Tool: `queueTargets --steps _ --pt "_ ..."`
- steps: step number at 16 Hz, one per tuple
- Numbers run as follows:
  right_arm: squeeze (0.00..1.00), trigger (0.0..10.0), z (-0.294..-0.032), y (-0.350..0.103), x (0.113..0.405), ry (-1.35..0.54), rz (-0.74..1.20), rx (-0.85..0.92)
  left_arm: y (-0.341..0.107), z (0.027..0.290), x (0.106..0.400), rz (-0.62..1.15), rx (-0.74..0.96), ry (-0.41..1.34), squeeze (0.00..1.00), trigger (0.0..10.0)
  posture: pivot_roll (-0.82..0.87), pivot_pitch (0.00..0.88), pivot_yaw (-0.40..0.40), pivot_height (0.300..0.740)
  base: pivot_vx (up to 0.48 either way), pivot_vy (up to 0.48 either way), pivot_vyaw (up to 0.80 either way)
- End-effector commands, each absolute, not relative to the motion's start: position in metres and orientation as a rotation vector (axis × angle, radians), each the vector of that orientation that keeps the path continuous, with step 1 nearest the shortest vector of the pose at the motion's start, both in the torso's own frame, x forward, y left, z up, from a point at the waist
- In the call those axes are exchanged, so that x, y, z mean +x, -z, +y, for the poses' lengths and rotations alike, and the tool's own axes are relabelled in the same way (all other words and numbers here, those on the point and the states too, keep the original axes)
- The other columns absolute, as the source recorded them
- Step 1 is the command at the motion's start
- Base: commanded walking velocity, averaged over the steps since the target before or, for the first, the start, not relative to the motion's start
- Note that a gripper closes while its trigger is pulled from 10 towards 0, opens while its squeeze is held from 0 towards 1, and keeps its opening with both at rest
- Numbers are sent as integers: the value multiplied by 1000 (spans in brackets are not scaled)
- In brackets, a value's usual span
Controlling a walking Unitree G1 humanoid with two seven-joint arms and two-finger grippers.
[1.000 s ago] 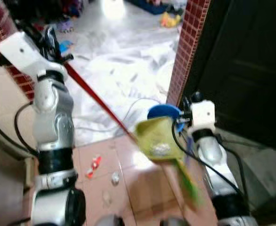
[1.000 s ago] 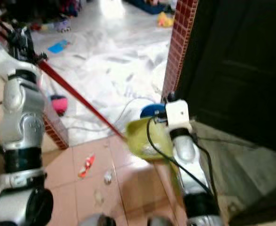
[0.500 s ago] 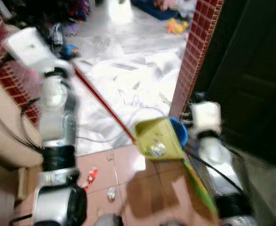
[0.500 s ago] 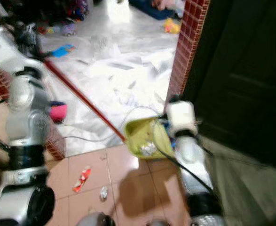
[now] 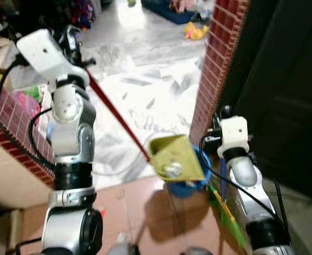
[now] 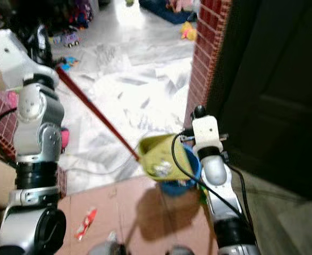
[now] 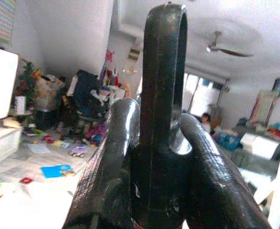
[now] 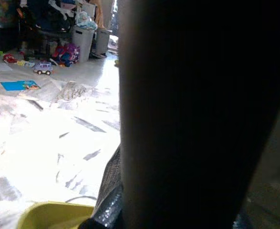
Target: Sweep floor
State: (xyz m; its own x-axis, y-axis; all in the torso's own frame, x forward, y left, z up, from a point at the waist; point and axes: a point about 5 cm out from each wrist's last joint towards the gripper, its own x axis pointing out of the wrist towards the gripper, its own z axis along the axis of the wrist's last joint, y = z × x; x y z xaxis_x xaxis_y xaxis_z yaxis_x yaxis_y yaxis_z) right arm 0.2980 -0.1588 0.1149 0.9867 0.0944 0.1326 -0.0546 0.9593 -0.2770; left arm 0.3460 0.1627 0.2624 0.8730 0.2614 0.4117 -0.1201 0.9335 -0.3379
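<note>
My left gripper is raised at the upper left, shut on the black looped end of the dustpan's red handle. The handle slants down to the yellow-green dustpan. The dustpan hangs tilted just above a blue bin, with crumpled litter in it. My right gripper is beside the dustpan by the brick pillar, shut on a dark handle. A red wrapper and a small scrap lie on the terracotta tiles near my feet.
A red brick pillar and a dark door stand at the right. A low brick wall runs on the left. A white cable lies on the marble floor ahead, with toys scattered far off.
The whole view has shifted as I moved. The dustpan now hangs over the blue bin, which earlier showed behind it. My left arm keeps the dustpan raised.
</note>
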Motion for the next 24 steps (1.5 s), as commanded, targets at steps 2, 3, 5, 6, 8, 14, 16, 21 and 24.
queueTargets --steps 2,3,5,6,8,14,16,21,24 --pt "0 10000 -147 -126 301 -114 -201 -269 -277 170 340 -578 -260 -242 0 10000 -90 0 69 740 234 0 0" --pt "0 10000 -146 -126 301 -117 -200 -269 -276 167 339 -587 -232 -238 0 10000 -89 0 70 740 0 0 0" --pt "0 10000 -144 -125 301 -123 -200 -268 -274 161 339 -599 -191 -230 0 10000 -90 0 72 740 0 0 0" --pt "0 10000 -143 -125 302 -123 -200 -268 -273 157 340 -600 -184 -221 0 10000 -91 0 73 740 0 0 0" --pt "0 10000 -143 -126 302 -122 -201 -268 -271 149 340 -603 -176 -197 0 10000 -93 0 75 740 0 0 0" --pt "0 10000 -141 -125 303 -119 -204 -261 -269 106 336 -659 -87 -6 0 10000 -89 0 85 740 0 0 0" --pt "0 10000 -138 -125 303 -121 -206 -256 -261 86 332 -659 -67 85 0 10000 -96 0 91 740 0 0 0" --pt "0 10000 -137 -125 304 -121 -211 -254 -260 33 315 -734 19 399 0 10000 -98 0 93 740 0 0 0" --pt "0 10000 -136 -126 305 -125 -217 -258 -258 2 295 -795 122 698 0 10000 -100 0 92 740 0 0 0"
